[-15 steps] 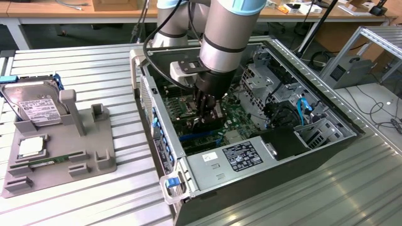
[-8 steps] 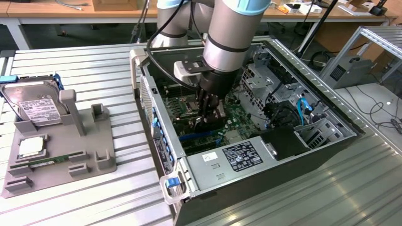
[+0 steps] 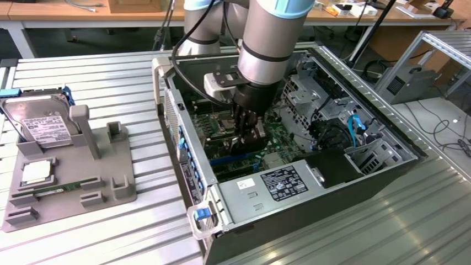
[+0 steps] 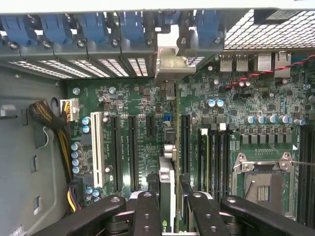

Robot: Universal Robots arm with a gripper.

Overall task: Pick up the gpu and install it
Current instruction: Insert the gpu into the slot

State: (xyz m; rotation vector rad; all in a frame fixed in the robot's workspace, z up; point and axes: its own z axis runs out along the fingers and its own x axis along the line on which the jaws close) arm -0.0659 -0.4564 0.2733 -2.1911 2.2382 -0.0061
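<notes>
The gpu (image 4: 167, 172) is seen edge-on: a thin card with a silver bracket at its far end, standing upright over the green board (image 4: 231, 108) inside the open computer case (image 3: 383, 165). The gripper (image 4: 170, 206) has its black fingers (image 4: 147, 211) clenched on the gpu, one on each side. The arm (image 3: 268, 38) reaches straight down into the case from above.
</notes>
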